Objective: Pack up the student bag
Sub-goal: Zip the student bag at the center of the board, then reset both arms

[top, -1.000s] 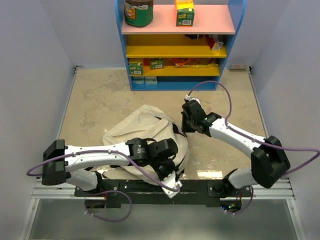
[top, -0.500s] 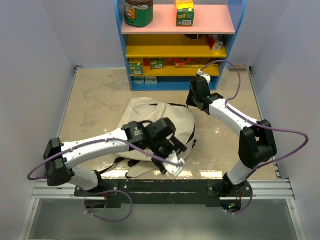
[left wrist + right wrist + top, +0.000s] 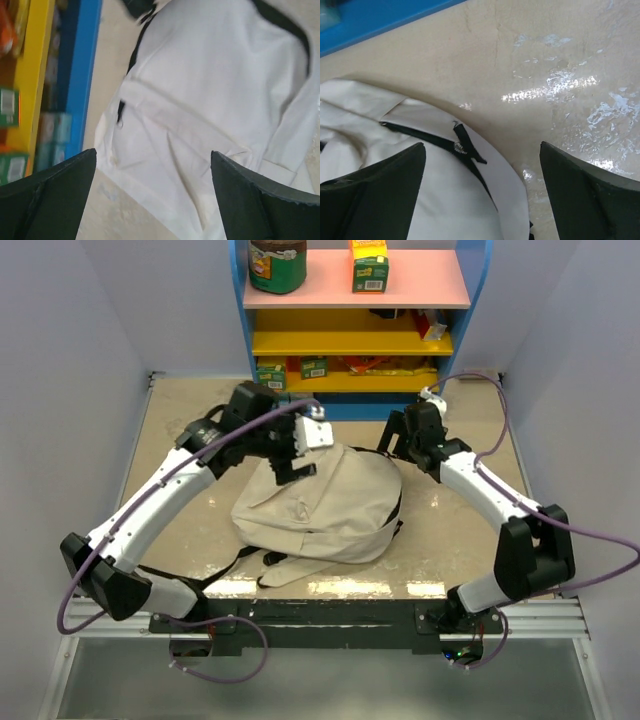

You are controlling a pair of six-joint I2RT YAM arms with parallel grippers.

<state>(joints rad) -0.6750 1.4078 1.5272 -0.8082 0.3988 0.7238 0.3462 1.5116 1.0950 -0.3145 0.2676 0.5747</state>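
Observation:
The student bag (image 3: 330, 505), cream canvas with black zipper trim, lies flat in the middle of the table, its black straps (image 3: 232, 562) trailing toward the near edge. My left gripper (image 3: 290, 462) hovers over the bag's far left corner, open and holding nothing. The left wrist view shows pale bag cloth (image 3: 215, 85) below the spread left gripper (image 3: 152, 152). My right gripper (image 3: 396, 436) hangs by the bag's far right corner, also open. Between its fingers in the right wrist view, the right gripper (image 3: 482, 145) frames a black zipper pull (image 3: 464, 146) on the bag (image 3: 445, 205).
A blue shelf unit (image 3: 350, 410) stands at the far edge, close behind both grippers, with small boxes on its lower yellow shelves. A green jar (image 3: 277, 265) and a yellow box (image 3: 369, 265) sit on its pink top shelf. Grey walls close in left and right.
Both grippers have opened. My left arm swung from the bag's near side to its far left corner. The bag's far right corner shifted toward the shelf.

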